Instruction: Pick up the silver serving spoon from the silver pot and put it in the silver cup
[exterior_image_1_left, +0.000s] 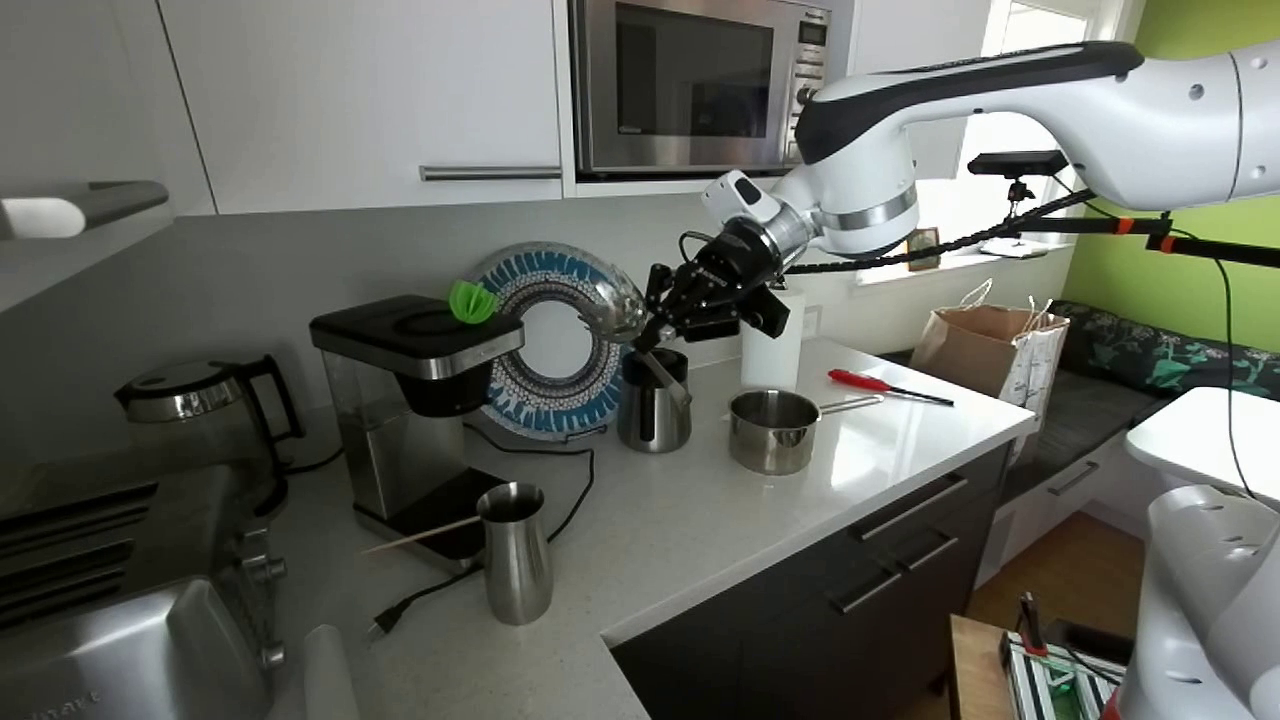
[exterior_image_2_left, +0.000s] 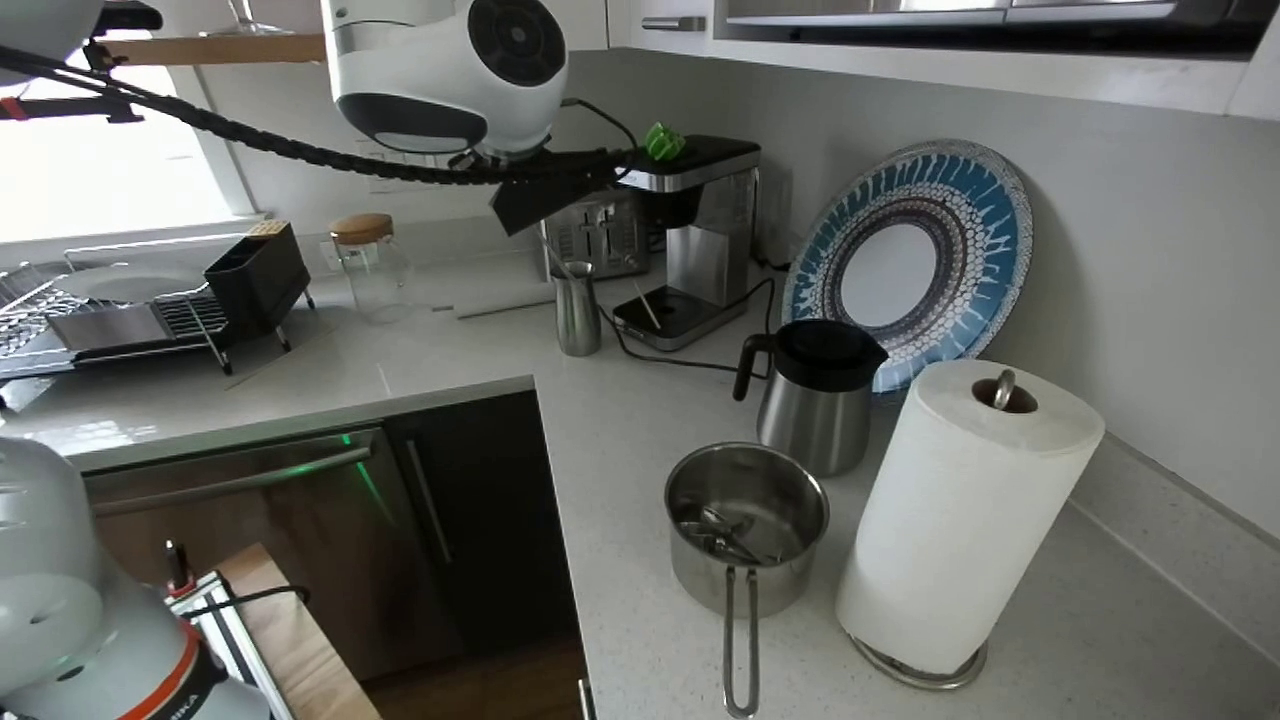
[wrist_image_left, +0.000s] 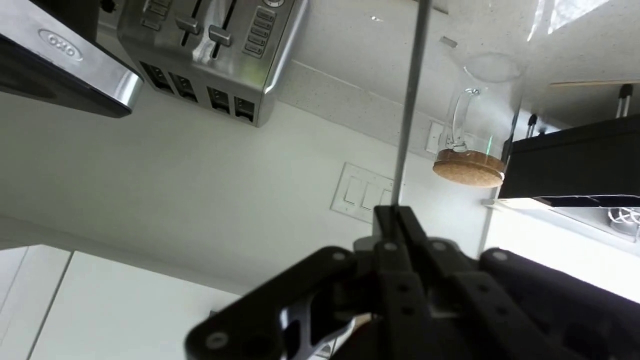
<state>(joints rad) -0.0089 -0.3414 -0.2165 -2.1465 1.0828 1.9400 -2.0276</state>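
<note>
In the wrist view we've got the gripper (wrist_image_left: 394, 209) with its jaws clamped on the silver serving spoon (wrist_image_left: 411, 95), which juts out beyond them. In an exterior view we spot the silver cup (exterior_image_1_left: 519, 565), down left of the jaws. In an exterior view, there's the silver pot (exterior_image_2_left: 698, 565) holding cutlery (exterior_image_2_left: 718, 533), down right of them on the counter (exterior_image_2_left: 620, 450), pale wall (exterior_image_2_left: 1120, 250) farther right.

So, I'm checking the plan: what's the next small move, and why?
Probably shift the claw, shut on the silver serving spoon, toward the silver cup before lowering: in an exterior view, the spoon hangs picture-right of the cup's mouth, not over it.
</note>
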